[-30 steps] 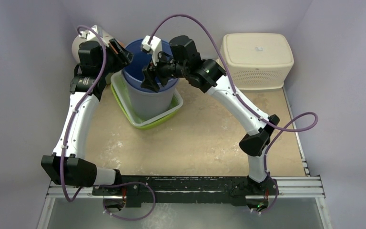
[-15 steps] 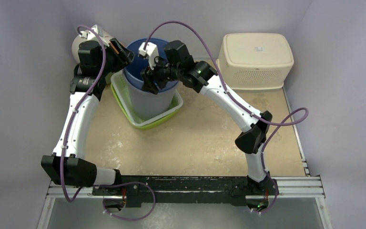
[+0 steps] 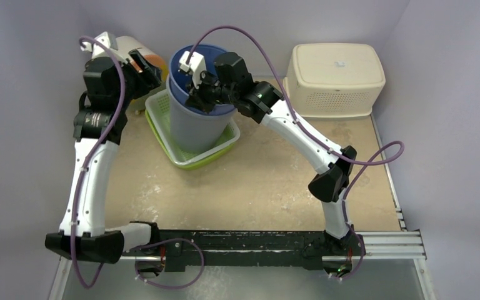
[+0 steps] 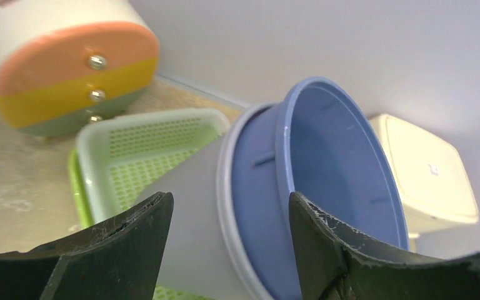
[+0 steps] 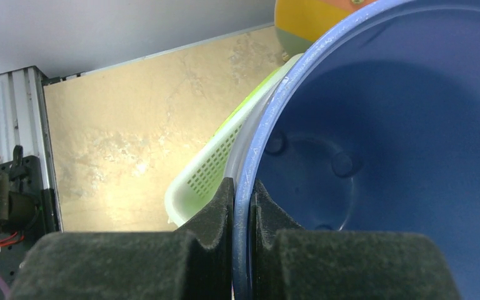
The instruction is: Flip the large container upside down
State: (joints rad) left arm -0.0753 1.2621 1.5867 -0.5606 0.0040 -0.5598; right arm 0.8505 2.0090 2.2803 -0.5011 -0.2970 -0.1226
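Looking across the tan table from the arms' side, I see a green mesh basket left of centre. The large container stands inside it, mouth upward and leaning a little, with a blue liner nested in its grey shell. The right gripper is pinching the container's rim, one finger inside and one outside. Just left of the rim, the left gripper hangs with its fingers spread wide, apart from it. Farther back, a striped round drum lies at far left and a cream box sits at far right.
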